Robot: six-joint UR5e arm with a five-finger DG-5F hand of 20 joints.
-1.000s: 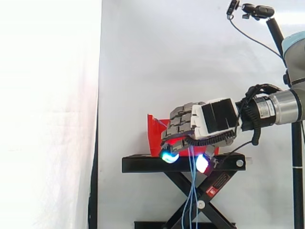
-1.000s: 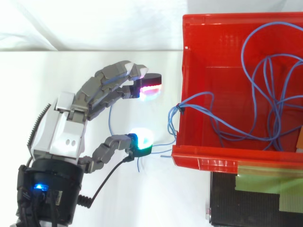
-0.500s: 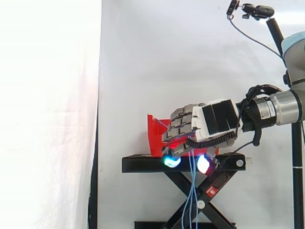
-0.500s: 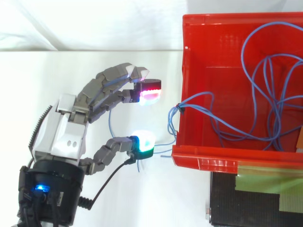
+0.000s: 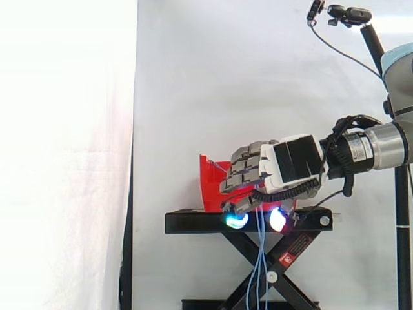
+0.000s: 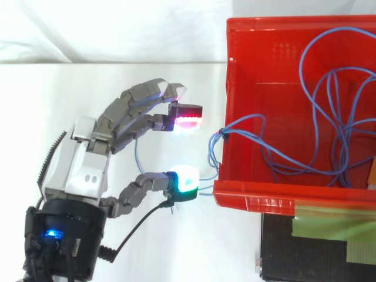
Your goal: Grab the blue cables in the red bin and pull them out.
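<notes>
Nearest you in the side view, the hand (image 5: 290,161) hangs in front of the red bin (image 5: 210,184), its glowing pads down at the level of the bin's base. From above, you see the hand (image 6: 82,170) just outside the bin's (image 6: 282,23) left wall, palm turned toward that wall. Its fingers are bent but spread, with the fingertips (image 6: 187,122) and the thumb pad (image 6: 183,179) well apart, so the hand is open and clamps nothing. The thumb pad sits just beside the bin's front left corner, and two thin strands run out from that wall to it. You cannot tell if they touch the pad.

The blue cables (image 6: 329,117) lie mostly inside the bin in loose loops. A bundle crosses over the left wall, and strands (image 5: 260,258) hang below the bin between the two pads. Under the bin stands the black stand (image 5: 193,223). Behind the bin hangs the white curtain (image 5: 226,77).
</notes>
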